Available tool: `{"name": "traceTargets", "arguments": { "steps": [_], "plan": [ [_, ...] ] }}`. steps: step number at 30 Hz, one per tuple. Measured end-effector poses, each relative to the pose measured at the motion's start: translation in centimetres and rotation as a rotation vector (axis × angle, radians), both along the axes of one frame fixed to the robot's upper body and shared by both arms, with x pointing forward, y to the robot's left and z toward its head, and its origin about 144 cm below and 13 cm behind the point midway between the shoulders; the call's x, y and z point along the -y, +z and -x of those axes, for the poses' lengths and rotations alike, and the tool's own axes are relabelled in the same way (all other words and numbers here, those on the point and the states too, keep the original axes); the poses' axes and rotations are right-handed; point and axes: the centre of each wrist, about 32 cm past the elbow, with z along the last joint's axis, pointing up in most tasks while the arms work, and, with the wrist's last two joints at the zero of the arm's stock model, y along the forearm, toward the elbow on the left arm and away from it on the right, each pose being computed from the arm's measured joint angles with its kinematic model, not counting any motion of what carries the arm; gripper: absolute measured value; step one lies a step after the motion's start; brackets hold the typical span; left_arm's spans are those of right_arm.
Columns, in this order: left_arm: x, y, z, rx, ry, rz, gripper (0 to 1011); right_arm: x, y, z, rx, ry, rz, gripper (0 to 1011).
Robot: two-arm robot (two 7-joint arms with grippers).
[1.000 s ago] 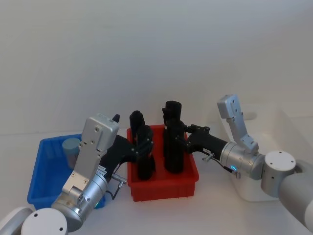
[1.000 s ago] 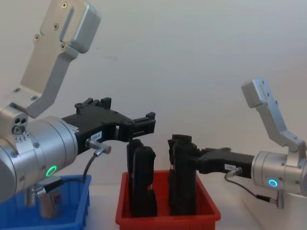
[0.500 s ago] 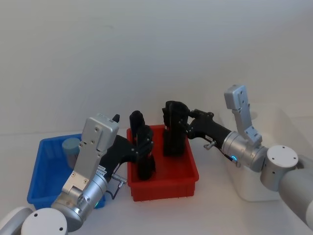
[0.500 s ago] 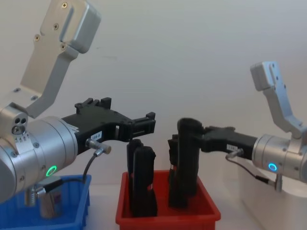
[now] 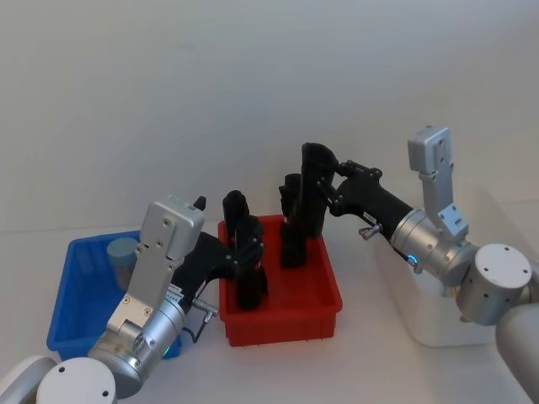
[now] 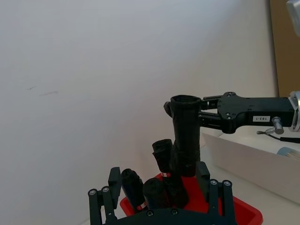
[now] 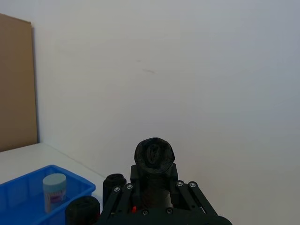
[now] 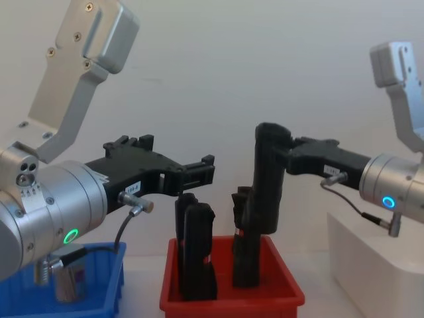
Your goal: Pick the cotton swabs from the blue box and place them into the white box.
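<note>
Clear plastic swab tub w/ pale cap sits in blue box: light, rigid, slick; grab round body. Right pincer clamped on black tube above red bin. Left pincer open, empty. White box far right.

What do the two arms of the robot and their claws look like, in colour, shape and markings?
Both arms are silver-grey rounded cylinders. Each carries an angled grey bracket fixed with screws, and a thin dark cable with a metal plug. The left arm shows a green ring light, the right arm a blue one. The left claw and the right claw are black, blocky, each with a small white label.
</note>
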Motion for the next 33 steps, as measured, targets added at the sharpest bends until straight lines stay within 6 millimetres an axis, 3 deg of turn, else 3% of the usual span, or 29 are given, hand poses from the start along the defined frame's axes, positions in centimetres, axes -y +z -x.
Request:
{"name": "traceTargets", "arguments": {
  "steps": [18,33],
  "plan": [
    [0.0,0.0,0.0,0.0,0.0,0.0,1004,1.1,2.8,4.1,0.024,-0.158,-0.042,322],
    [0.0,0.0,0.0,0.0,0.0,0.0,1004,4.1,3.3,7.2,-0.025,-0.336,-0.041,322]
  ]
}}
